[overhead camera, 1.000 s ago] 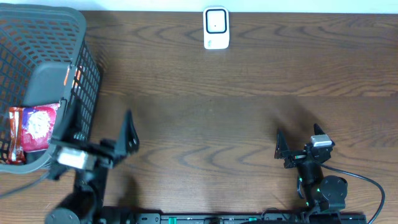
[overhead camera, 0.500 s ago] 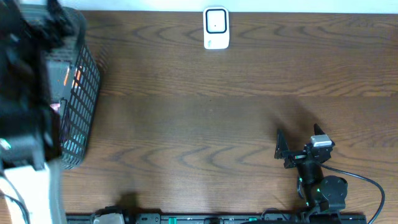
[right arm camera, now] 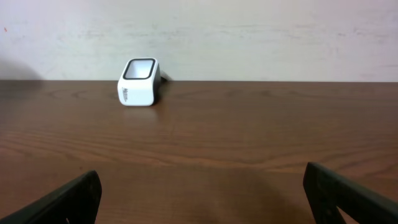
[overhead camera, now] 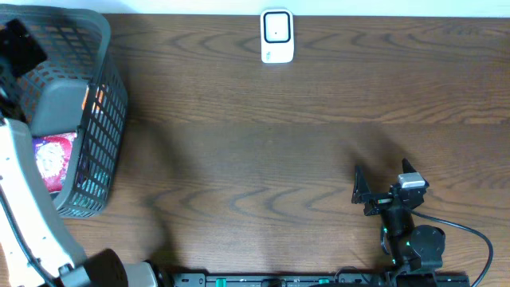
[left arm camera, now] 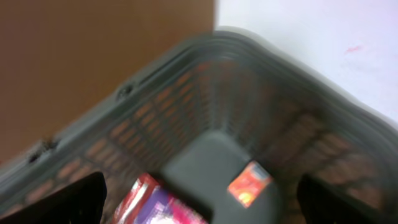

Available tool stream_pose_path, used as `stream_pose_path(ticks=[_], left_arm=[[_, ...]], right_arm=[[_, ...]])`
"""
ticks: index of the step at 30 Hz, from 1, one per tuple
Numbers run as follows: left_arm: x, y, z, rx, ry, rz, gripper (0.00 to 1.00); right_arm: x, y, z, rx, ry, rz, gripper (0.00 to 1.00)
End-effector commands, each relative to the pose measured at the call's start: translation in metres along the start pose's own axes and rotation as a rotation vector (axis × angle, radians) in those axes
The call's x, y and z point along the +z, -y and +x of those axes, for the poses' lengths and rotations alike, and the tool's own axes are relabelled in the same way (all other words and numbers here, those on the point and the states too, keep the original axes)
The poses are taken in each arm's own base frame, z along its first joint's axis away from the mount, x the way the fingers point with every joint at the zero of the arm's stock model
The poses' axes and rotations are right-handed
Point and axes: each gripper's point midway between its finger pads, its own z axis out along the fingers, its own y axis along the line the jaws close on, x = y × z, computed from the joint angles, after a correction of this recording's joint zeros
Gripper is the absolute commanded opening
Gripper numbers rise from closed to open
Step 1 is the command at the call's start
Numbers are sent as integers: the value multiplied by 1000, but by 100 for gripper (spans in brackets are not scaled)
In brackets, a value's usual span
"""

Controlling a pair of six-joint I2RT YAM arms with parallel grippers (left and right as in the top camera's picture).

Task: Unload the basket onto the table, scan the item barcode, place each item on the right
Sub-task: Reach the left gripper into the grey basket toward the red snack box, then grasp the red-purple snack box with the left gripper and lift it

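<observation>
Left hand (left arm camera: 199, 204) spread above the grey basket (left arm camera: 168, 65), upper left, the red-and-purple packet (left arm camera: 154, 202) lying inside, print blurred. Right hand (right arm camera: 205, 199) spread, facing the white scanner (right arm camera: 138, 82) on the brown wood-grain desk (right arm camera: 261, 137); pale wall (right arm camera: 261, 37) behind.

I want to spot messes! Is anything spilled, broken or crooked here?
Nothing stands out. The white scanner sits upright at the far edge of the table, and the red packet and orange item lie inside the basket. No spill shows on the wood.
</observation>
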Motion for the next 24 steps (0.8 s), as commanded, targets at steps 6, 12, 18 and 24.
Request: stream_pose_path(ticks=[6, 12, 18, 24], left_arm=[[62, -40, 51, 24, -239, -124, 98], [84, -42, 99, 130, -414, -125, 98], [103, -43, 176, 209, -605, -116, 98], [114, -47, 236, 229, -710, -119, 98]], right_arm=[[0, 2, 1, -11, -2, 9, 99], [0, 2, 1, -11, -2, 9, 99], [0, 2, 1, -11, -2, 9, 99], [0, 2, 1, -11, -2, 9, 99]])
